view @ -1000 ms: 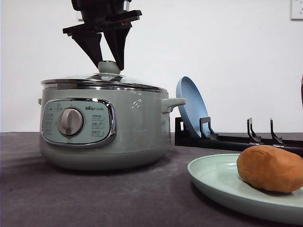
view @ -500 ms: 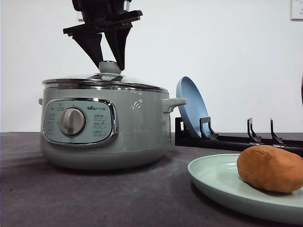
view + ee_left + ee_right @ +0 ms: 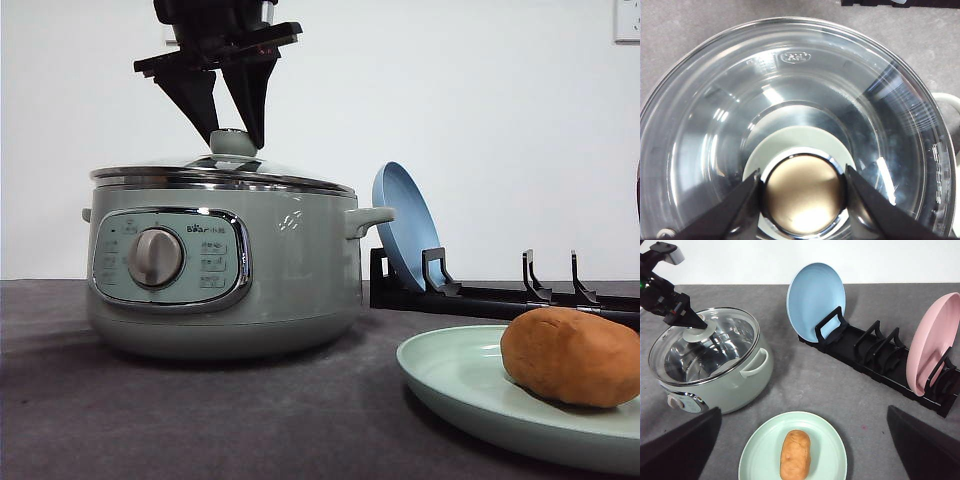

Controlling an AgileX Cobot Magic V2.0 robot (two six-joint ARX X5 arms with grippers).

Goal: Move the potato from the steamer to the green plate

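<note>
Left end effector (image 3: pixel 232 135) sits right on top of the steamer (image 3: pixel 225 265), fingers pinched on either side of the lid knob (image 3: pixel 802 195). From the wrist camera you can see both fingertips touching the knob's chrome ring, so it's got a grip on it, and the glass lid (image 3: pixel 705 342) looks seated flat on the rim all round.

Funny thing is, the potato (image 3: pixel 794 454) is already lying in the middle of the green plate (image 3: pixel 832 437), which sits on the grey surface (image 3: pixel 805 382) just in front of the steamer. Looking down through the glass, the pot looks bare inside, just shiny metal. So I'd say the actual transfer is done and what's in hand is the lid, either being put back or about to be let go.

Right end effector (image 3: pixel 805 450) hangs above the plate, its two dark fingers spread far apart at the edges of its own camera, nothing between them.

Next move, my guess: the left fingers need to part cleanly and go straight up, without nudging the knob sideways, since glass on a metal rim slides easily. Blue plate (image 3: pixel 405 225) and pink plate (image 3: pixel 932 342) stand in the rack (image 3: pixel 875 357) behind, well out of the way.
</note>
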